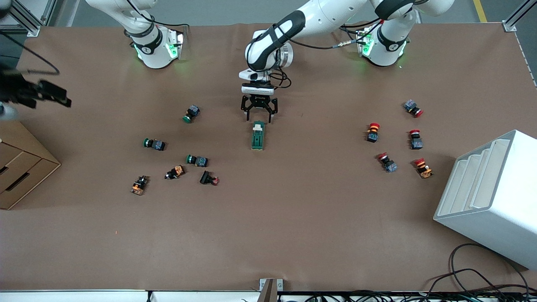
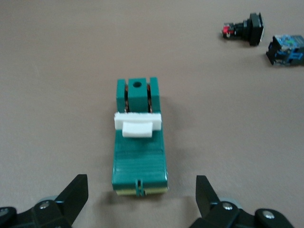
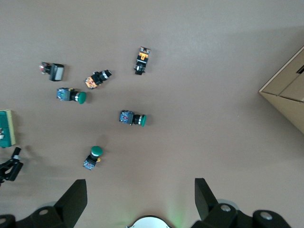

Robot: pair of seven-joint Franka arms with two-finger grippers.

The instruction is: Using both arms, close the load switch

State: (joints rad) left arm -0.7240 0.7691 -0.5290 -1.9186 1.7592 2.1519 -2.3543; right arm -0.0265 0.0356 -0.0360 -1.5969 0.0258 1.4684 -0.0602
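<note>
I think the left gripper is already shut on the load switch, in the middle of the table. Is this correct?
Not quite. The left gripper is open and only near the load switch, not holding it; the left wrist view shows its fingers apart and clear of the switch.

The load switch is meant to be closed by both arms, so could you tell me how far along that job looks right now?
Nothing looks done yet: the load switch lies free on the table, untouched. In hand: the left gripper hangs open at the switch's end farther from the front camera, its fingers apart either side of that end. The right gripper is open, high over its end of the table. Gripping and closing remain.
</note>
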